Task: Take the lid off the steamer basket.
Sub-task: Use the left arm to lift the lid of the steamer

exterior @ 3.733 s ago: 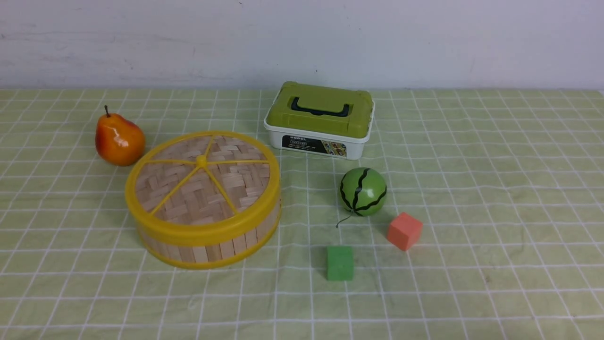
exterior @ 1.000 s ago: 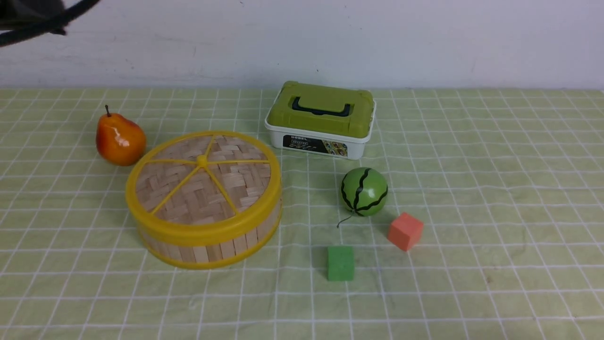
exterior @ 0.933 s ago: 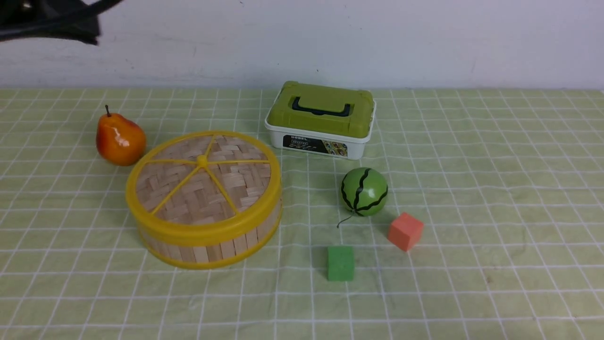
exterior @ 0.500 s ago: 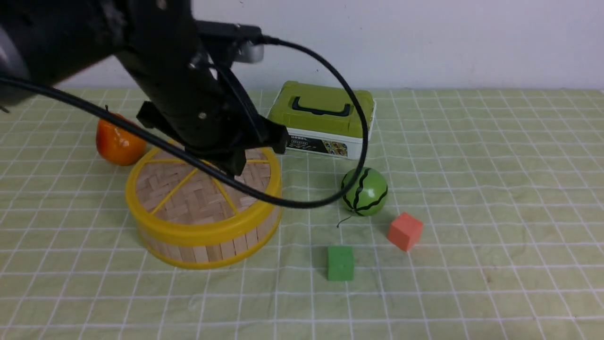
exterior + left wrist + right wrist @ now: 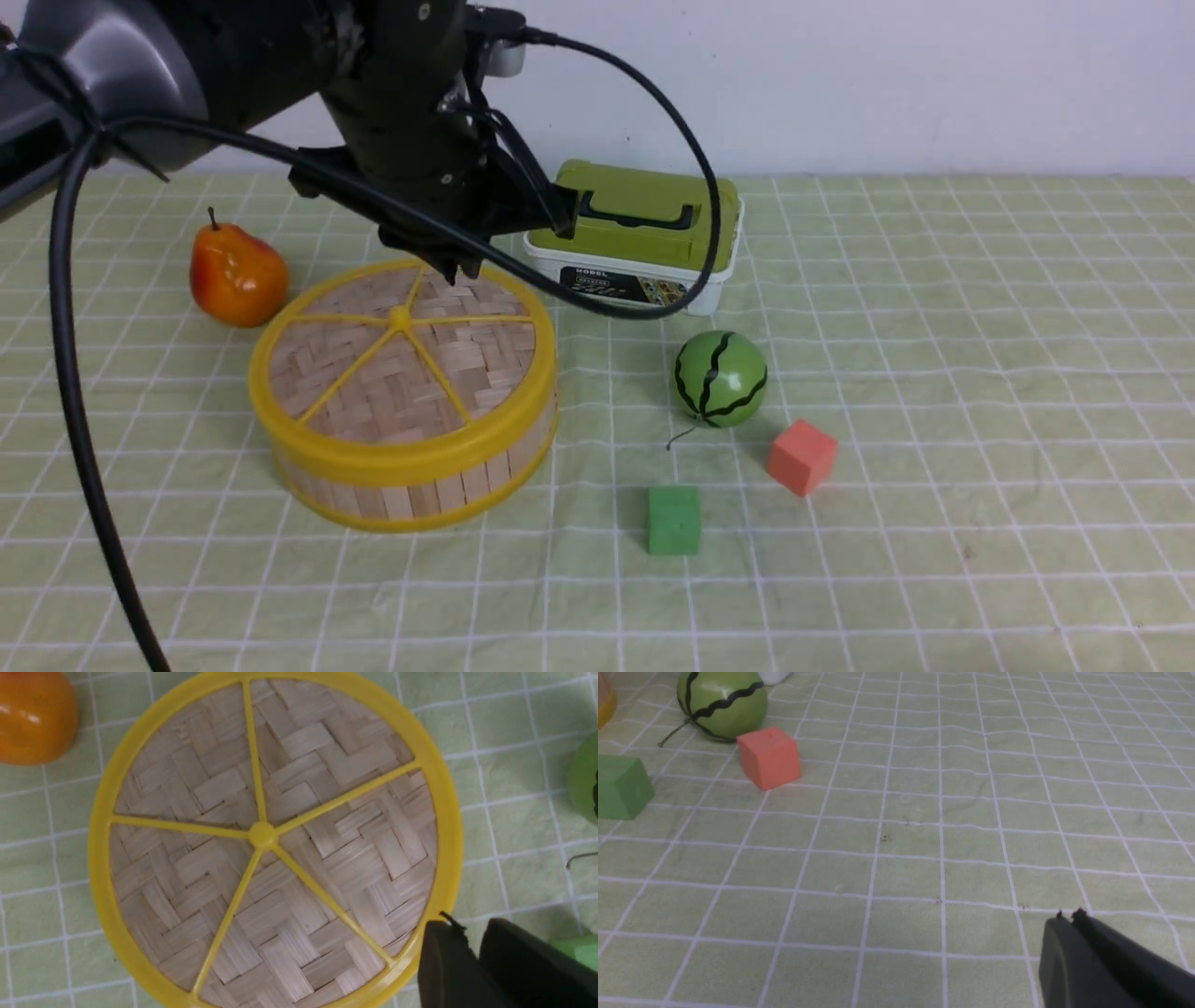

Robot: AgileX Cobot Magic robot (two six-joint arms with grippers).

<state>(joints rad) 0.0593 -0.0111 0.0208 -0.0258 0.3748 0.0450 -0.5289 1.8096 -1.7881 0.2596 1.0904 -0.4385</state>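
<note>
Across the worktop (image 5: 934, 373), the job is only getting under way: the basket (image 5: 420, 499) is sitting upright toward the left, beside the pear (image 5: 238, 275), and the lid (image 5: 373, 401) is lying flat on top of it, fully covering it. Nothing is coming off yet. The left gripper (image 5: 469, 924) is hanging above the lid, its jaws standing slightly apart and pinching nothing; the right gripper (image 5: 1069, 914) is waiting well away, jaws pressed together. Lowering, gripping, lifting and setting the lid aside are all remaining, I'd judge.

As for looks, the basket is showing a round wall of pale upright slats, with a yellow band around its foot. The lid is wearing a thick, smooth yellow rim around a broad disc of woven tan and greyish strips. Five thin yellow spokes are running inward, meeting at a small round knob (image 5: 400, 319).
</note>
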